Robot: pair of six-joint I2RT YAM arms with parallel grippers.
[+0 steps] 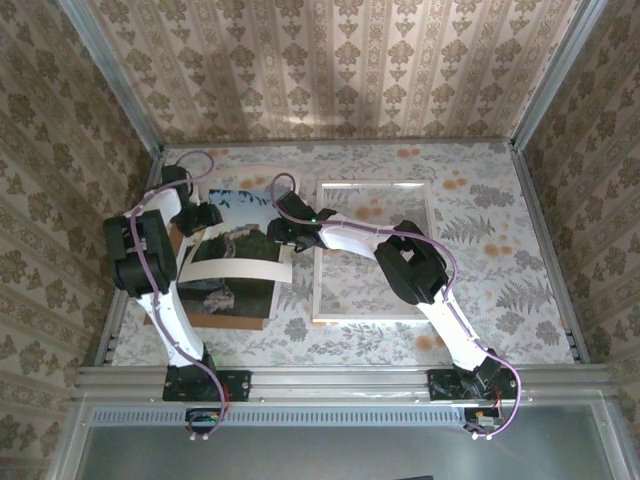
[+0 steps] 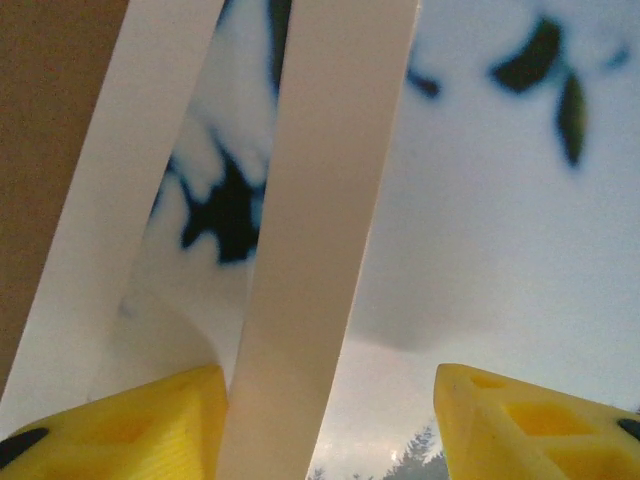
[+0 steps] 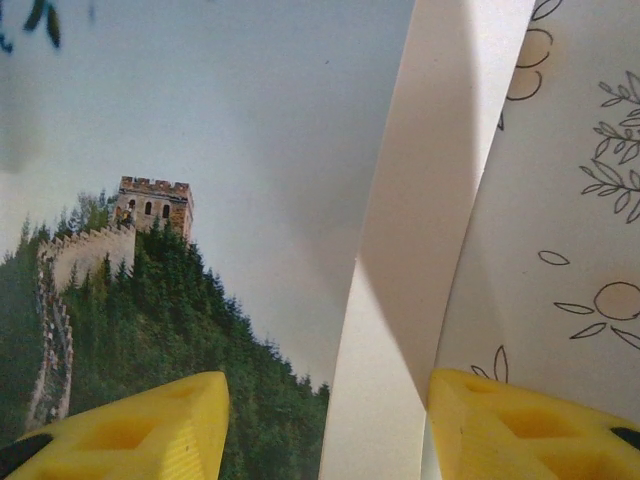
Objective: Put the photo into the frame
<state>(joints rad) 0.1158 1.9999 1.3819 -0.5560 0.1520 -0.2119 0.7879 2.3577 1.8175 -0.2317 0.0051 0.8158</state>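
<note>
The photo (image 1: pixel 238 245), a green hill with a wall and tower under pale sky, lies at the left on a brown board, with a white mat (image 1: pixel 235 269) curving across it. The white frame (image 1: pixel 318 250) with its clear pane lies flat to the right. My left gripper (image 1: pixel 207 217) hangs over the photo's top-left part. In the left wrist view its jaws (image 2: pixel 330 400) stand apart over a mat strip (image 2: pixel 320 200) and sky. My right gripper (image 1: pixel 278 228) is at the photo's right edge, open (image 3: pixel 330 400), straddling the mat's strip (image 3: pixel 420 250) beside the photo (image 3: pixel 150 300).
The brown backing board (image 1: pixel 215 321) sticks out below the photo near the left wall. The table carries a floral cloth (image 1: pixel 480 210). Patterned walls close in on three sides, and a metal rail (image 1: pixel 340 378) runs along the near edge.
</note>
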